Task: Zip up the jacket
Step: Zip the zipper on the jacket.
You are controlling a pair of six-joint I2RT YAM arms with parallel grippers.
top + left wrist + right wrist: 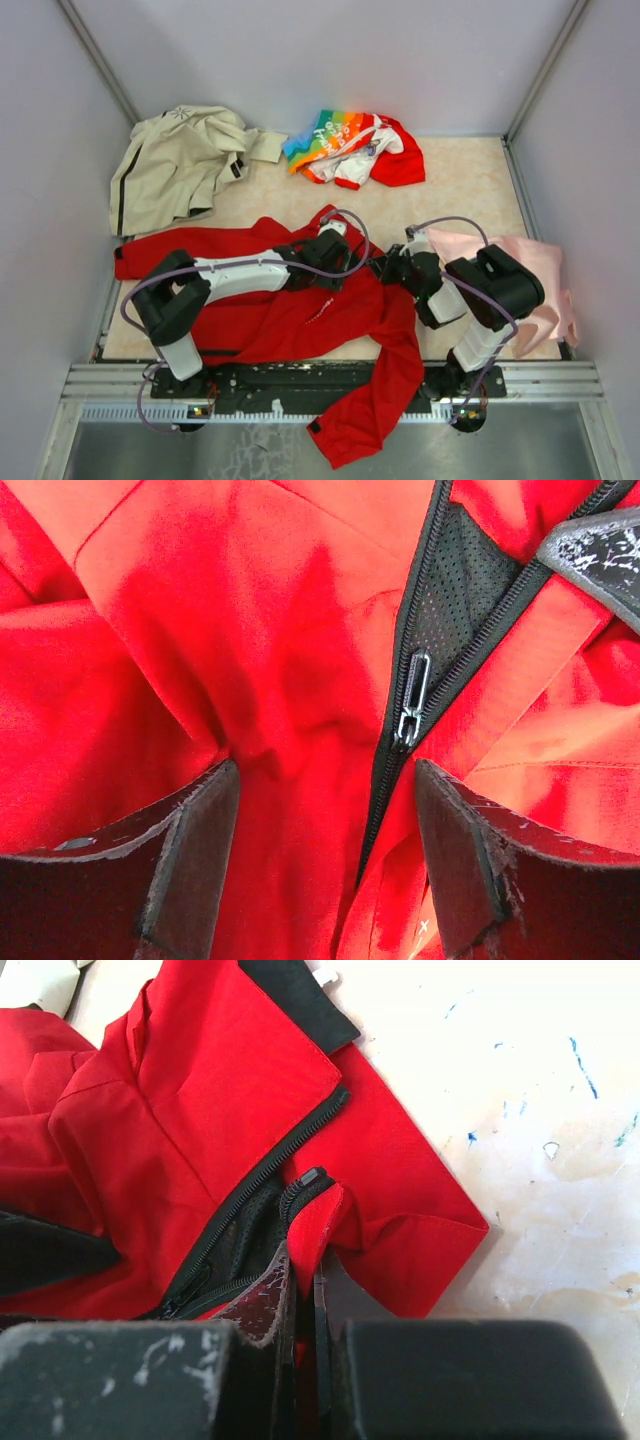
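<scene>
The red jacket (300, 320) lies spread on the table, one sleeve hanging over the near edge. In the left wrist view its dark zipper (385, 780) is closed below the metal slider and pull tab (412, 695) and parted above it over black mesh lining. My left gripper (325, 815) hovers open just below the slider, with red cloth and the closed zipper between its fingers (200, 850). My right gripper (305, 1260) is shut on the jacket's red front edge beside the upper zipper teeth (300, 1185), near the collar. Both grippers meet at the jacket's chest (360, 262).
A beige jacket (175, 165) lies at the back left. A rainbow-and-white printed red garment (350, 148) sits at the back middle. A pink garment (545, 275) lies under the right arm. Grey walls close in the table (470, 190) on three sides.
</scene>
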